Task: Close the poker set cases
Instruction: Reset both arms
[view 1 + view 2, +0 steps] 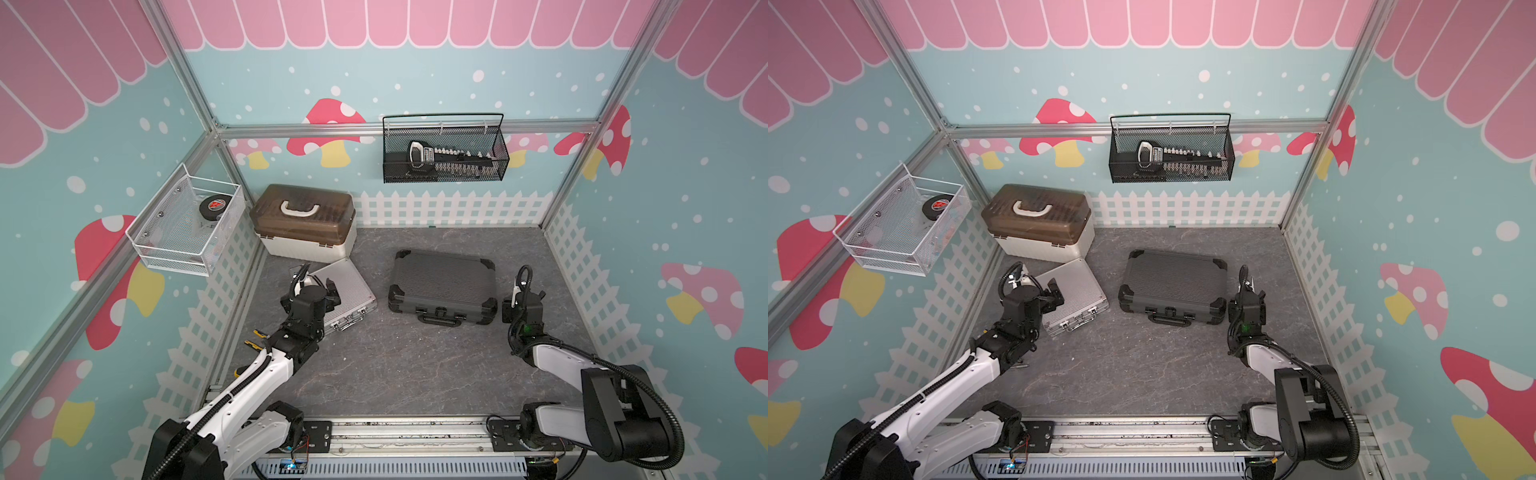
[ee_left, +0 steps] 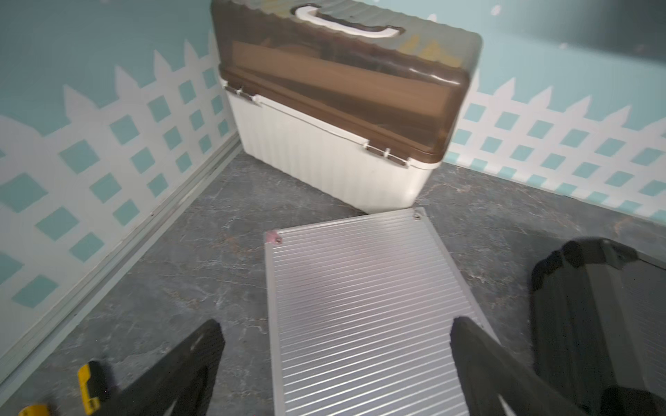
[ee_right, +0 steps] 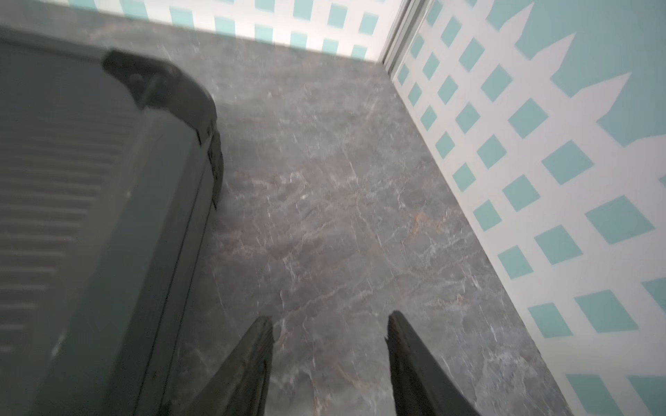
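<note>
Left wrist view: the left claw (image 2: 337, 324) stands with its jaws spread wide and grips nothing. One finger (image 2: 187, 360) hangs over bare counter (image 2: 201, 259) just outside the long side edge of the silver case (image 2: 360, 288), and the second finger (image 2: 486, 360) hangs over the ribbed lid near its opposite edge. The lid lies flat and shut. The case's far corner reaches the foot of the white box (image 2: 324, 158); whether they touch I cannot tell. On this side a strip of counter with yellow-and-black tools on it runs between the case edge and the side wall.

In both top views the silver case (image 1: 353, 286) lies skewed at the left, with its latches and handle on the near edge. The dark-grey case (image 1: 442, 286) lies at the centre-right, also shut, with its handle towards the arms. A narrow lane of bare counter separates the two cases. A broad open stretch lies in front of them, and another behind the dark-grey case up to the back wall.

The right wrist view shows the right claw (image 3: 329, 318) with its jaws partly apart and empty. It is over bare counter beside the black-cornered side edge of the dark-grey case, in the clear lane between that edge and the fence-printed wall (image 3: 540, 216).
</note>
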